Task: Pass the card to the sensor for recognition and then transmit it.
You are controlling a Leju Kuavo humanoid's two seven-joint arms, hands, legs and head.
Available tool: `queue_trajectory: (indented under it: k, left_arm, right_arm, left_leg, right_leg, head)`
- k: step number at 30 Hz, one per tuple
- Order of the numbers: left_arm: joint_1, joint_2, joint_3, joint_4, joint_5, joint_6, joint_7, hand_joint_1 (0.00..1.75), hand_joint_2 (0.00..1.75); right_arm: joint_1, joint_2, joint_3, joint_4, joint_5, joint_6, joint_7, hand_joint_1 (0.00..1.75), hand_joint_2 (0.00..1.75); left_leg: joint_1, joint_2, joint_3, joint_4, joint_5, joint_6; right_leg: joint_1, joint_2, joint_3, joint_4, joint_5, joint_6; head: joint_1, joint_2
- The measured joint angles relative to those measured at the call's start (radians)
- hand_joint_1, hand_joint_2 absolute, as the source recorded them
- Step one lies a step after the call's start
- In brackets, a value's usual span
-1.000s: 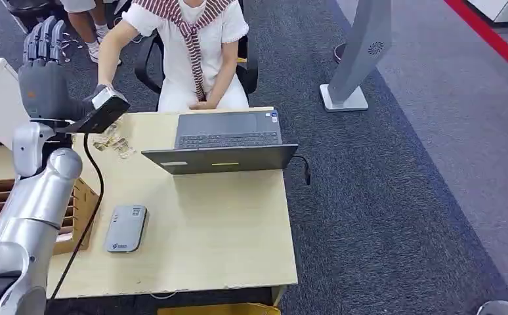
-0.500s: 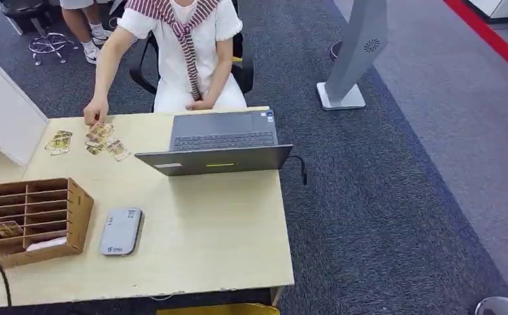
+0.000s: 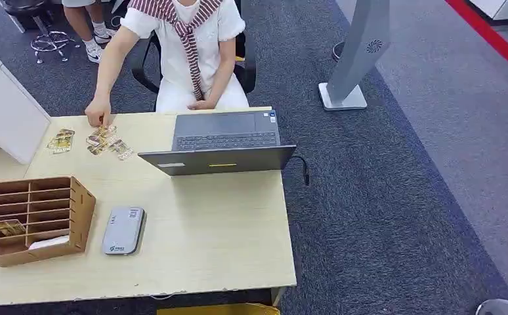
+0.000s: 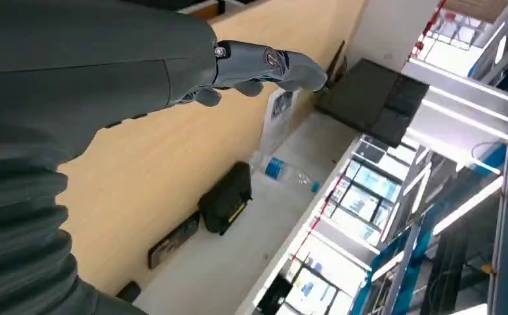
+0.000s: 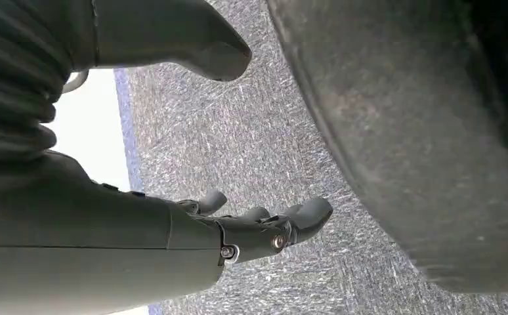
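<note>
Both hands are empty right now. The left hand (image 4: 172, 72) shows up in its wrist view with the fingers (image 4: 284, 65) stretched out and nothing in them, hovering off a long light wood surface, with a dark bag (image 4: 225, 200) well past the fingertips. The right hand (image 5: 172, 190) hangs over grey carpet (image 5: 251, 131), thumb apart from loosely curled fingers, also holding nothing. From the head view, neither hand is anywhere near the cards: a loose bunch of gold cards (image 3: 104, 139) lies at the far side of the table (image 3: 225, 230), and a seated person's hand (image 3: 98, 118) is touching them. One more gold card (image 3: 8, 228) sits in a lower slot of the wooden slotted box (image 3: 38, 220) at the near left corner of the table. The grey card sensor (image 3: 124, 230) lies flat just beside that box, apart from it. An open laptop (image 3: 222, 141) sits mid-table with its screen back facing the robot. A white box (image 3: 5, 108) stands at the far left edge, and a grey floor stand (image 3: 356, 52) is off on the carpet.
</note>
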Motion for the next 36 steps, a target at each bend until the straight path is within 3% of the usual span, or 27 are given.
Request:
queue_trajectory:
  k: [4,6,8,10,13,15,23,33,36]
  left_arm:
    - [0.046,0.005,0.059,0.048,0.043,0.040,0.018,0.00,1.75]
    - [0.079,-0.013,0.093,0.079,0.048,0.085,0.019,0.00,1.75]
    - [0.112,-0.050,0.119,0.113,0.049,0.139,0.023,0.00,1.75]
    - [0.146,-0.116,0.135,0.146,0.049,0.201,0.034,0.00,1.75]
    - [0.182,-0.205,0.147,0.181,0.048,0.217,0.029,0.00,1.75]
    - [0.192,-0.233,0.149,0.198,0.048,0.225,0.028,0.00,1.75]
    - [0.201,-0.274,0.160,0.219,0.050,0.239,0.041,0.00,1.75]
    - [0.203,-0.285,0.165,0.226,0.050,0.239,0.042,0.00,1.75]
    - [0.206,-0.298,0.164,0.230,0.023,0.294,0.076,0.00,1.75]
  right_arm:
    - [0.000,0.000,0.000,0.000,-0.010,0.002,-0.007,0.00,1.75]
    - [0.003,-0.001,0.000,0.000,-0.011,0.003,-0.006,0.00,1.75]
    - [0.003,-0.003,0.000,0.002,-0.001,0.011,0.003,0.00,1.75]
    - [0.003,-0.003,0.000,0.002,0.002,0.018,0.012,0.00,1.75]
    - [0.002,-0.003,0.000,0.003,0.002,0.021,0.016,0.00,1.75]
    - [0.002,-0.005,0.000,0.003,0.002,0.022,0.016,0.00,1.75]
    - [0.002,-0.010,0.000,0.003,0.002,0.022,0.017,0.00,1.75]
    - [0.002,-0.013,0.000,0.003,0.002,0.022,0.017,0.00,1.75]
    - [0.002,-0.013,0.000,0.003,0.003,0.023,0.017,0.00,1.75]
  left_leg:
    - [-0.001,0.002,0.001,0.000,-0.002,0.002]
    - [-0.002,0.002,0.003,0.000,-0.003,0.002]
    - [-0.003,0.002,0.003,0.000,-0.003,0.002]
    - [-0.004,0.001,0.004,0.000,-0.003,0.003]
    - [-0.003,0.000,0.004,0.000,-0.004,0.004]
    - [-0.003,0.000,0.004,0.000,-0.004,0.005]
    - [-0.003,0.000,0.004,0.000,-0.005,0.005]
    - [-0.001,-0.001,0.004,0.000,-0.005,0.005]
    - [-0.002,-0.001,0.005,0.000,-0.005,0.005]
  right_leg:
    - [-0.001,0.000,0.001,0.000,0.000,0.000]
    - [-0.001,0.001,0.001,0.000,0.000,0.000]
    - [-0.002,0.001,0.001,0.000,-0.002,0.002]
    - [-0.003,0.001,0.002,0.000,-0.002,0.003]
    - [-0.001,0.000,0.004,-0.001,-0.003,0.004]
    - [-0.002,0.000,0.005,-0.001,-0.003,0.004]
    - [-0.002,-0.001,0.005,-0.001,-0.003,0.004]
    - [-0.002,-0.001,0.005,-0.001,-0.003,0.004]
    - [-0.002,-0.001,0.006,-0.001,-0.003,0.004]
  head:
    - [0.000,0.000]
    - [0.000,0.000]
    - [-0.001,0.000]
    - [-0.001,0.000]
    - [0.000,0.000]
    - [0.000,0.000]
    - [0.000,0.000]
    - [0.000,0.000]
    - [-0.001,0.000]
